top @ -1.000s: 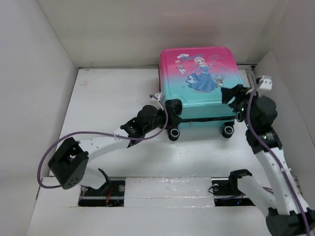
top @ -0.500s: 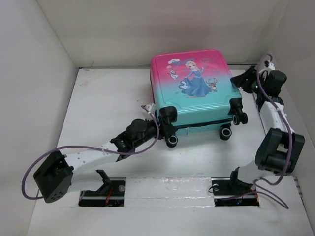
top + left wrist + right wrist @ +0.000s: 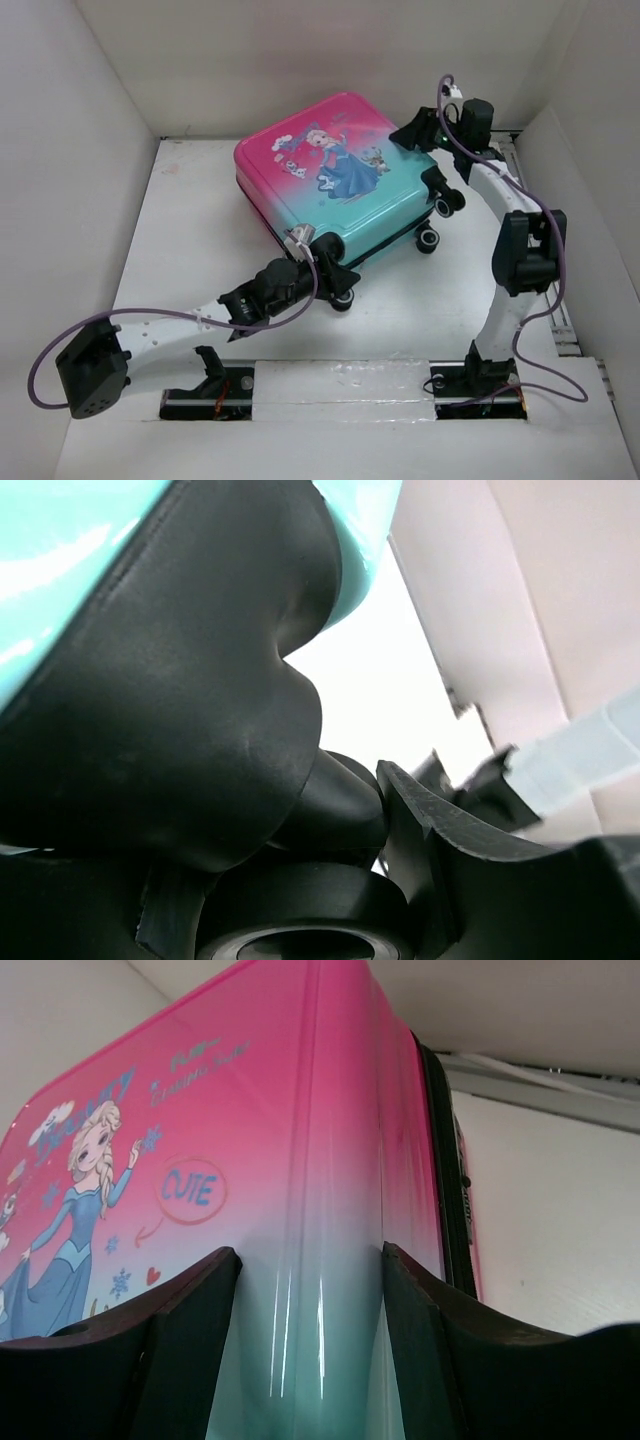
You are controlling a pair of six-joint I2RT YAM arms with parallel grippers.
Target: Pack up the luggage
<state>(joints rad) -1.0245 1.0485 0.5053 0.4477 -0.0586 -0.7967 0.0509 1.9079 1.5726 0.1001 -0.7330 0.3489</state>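
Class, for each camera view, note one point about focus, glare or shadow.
Top external: evenly lit and sharp, soft shadow under the luggage. Left wrist: the wheel is too close, blurred, with blown-out white behind. Right wrist: glare streaks run down the luggage.

Luggage [image 3: 335,190] no longer sits square to the table's [image 3: 200,220] far edge. It is swung counterclockwise: pink end now toward the far-left corner, wheeled teal end toward the near-right. The whole case is shifted left, toward the table's middle.

Left gripper [image 3: 318,262] is drawn back toward the near edge along with the case's corner wheel [image 3: 300,905]. Left arm [image 3: 160,325] lies lower and flatter, elbow now out by the near-left corner.

Right arm [image 3: 525,250] is unfolded and stands tall. Right gripper [image 3: 412,130] is gone from the case's near-right wheels and is now at its far-right corner.
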